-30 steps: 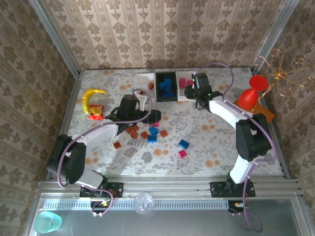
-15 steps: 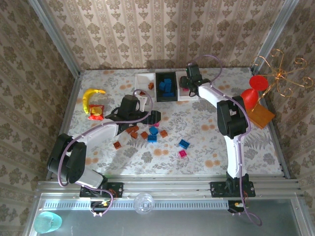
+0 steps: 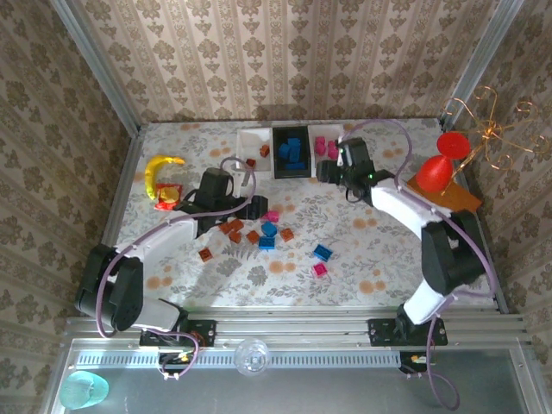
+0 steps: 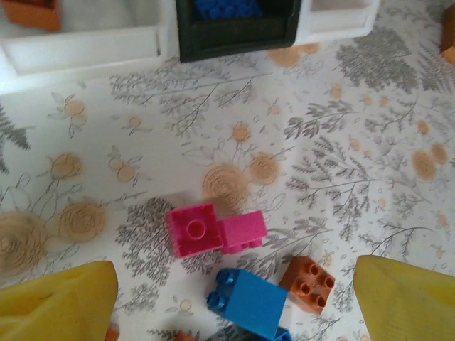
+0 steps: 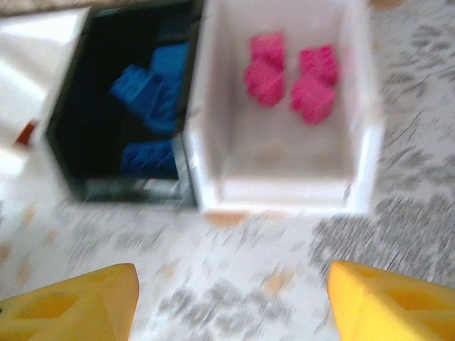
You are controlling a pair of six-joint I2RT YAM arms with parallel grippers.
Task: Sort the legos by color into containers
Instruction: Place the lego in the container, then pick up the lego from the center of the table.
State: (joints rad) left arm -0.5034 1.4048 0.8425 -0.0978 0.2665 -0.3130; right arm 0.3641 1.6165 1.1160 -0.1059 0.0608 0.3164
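We see the left gripper (image 4: 233, 283) spread, pink legos (image 4: 217, 229) just ahead between its jaws; the right gripper (image 5: 231, 273) gapes empty before the white tray (image 5: 284, 195).

Magenta legos (image 5: 313, 89) show against a white tray (image 5: 284, 193), blue legos (image 5: 153, 89) against a black tray (image 5: 121, 190), above the floral-patterned table (image 4: 355, 142).

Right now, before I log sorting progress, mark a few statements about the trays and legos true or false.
The black middle tray holds blue legos. True.
The right white tray holds brown-orange legos. False: it holds pink legos.
The left end effector is shut on a lego. False: it is open and empty.
Two loose pink legos lie touching on the table. True.
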